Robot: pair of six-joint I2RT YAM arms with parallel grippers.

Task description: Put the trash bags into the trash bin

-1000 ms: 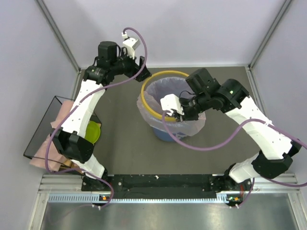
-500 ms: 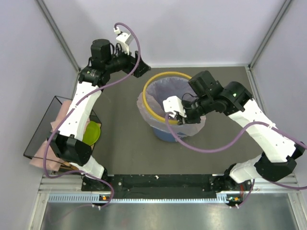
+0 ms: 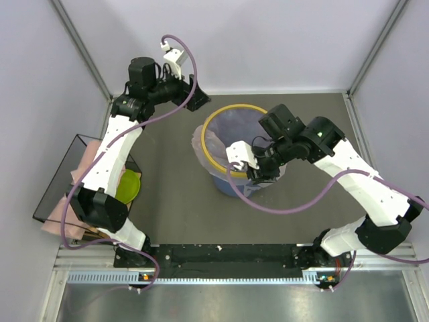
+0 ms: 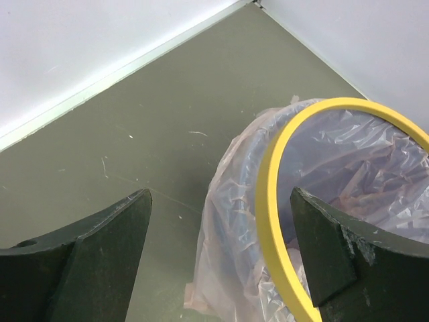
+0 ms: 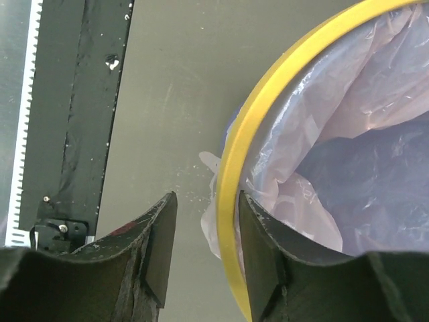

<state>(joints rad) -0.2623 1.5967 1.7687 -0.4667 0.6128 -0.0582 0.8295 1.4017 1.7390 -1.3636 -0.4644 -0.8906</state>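
The trash bin [image 3: 224, 184] is a blue bucket in mid-table with a yellow rim ring [image 3: 231, 105]. A pale pink trash bag [image 3: 201, 144] lines it, its edge hanging down the outside under the ring. My right gripper [image 3: 258, 173] sits at the near right rim. In the right wrist view it [image 5: 207, 195] is open and straddles the ring [image 5: 231, 174]: one finger outside, the other inside against the bag [image 5: 375, 100]. My left gripper [image 3: 200, 99] hovers wide open beyond the far left rim. In its wrist view it [image 4: 220, 194] holds nothing above the ring [image 4: 268, 201] and bag [image 4: 228, 221].
A dark tray [image 3: 64, 171] at the left table edge holds more pink bags [image 3: 84, 164] and a green bowl [image 3: 129, 184]. Walls close in at the back and both sides. A black rail [image 3: 221, 255] runs along the near edge.
The yellow ring now lies level round the bin's mouth over the bag. My right jaws have parted from their shut hold at the near rim. My left gripper hardly moved.
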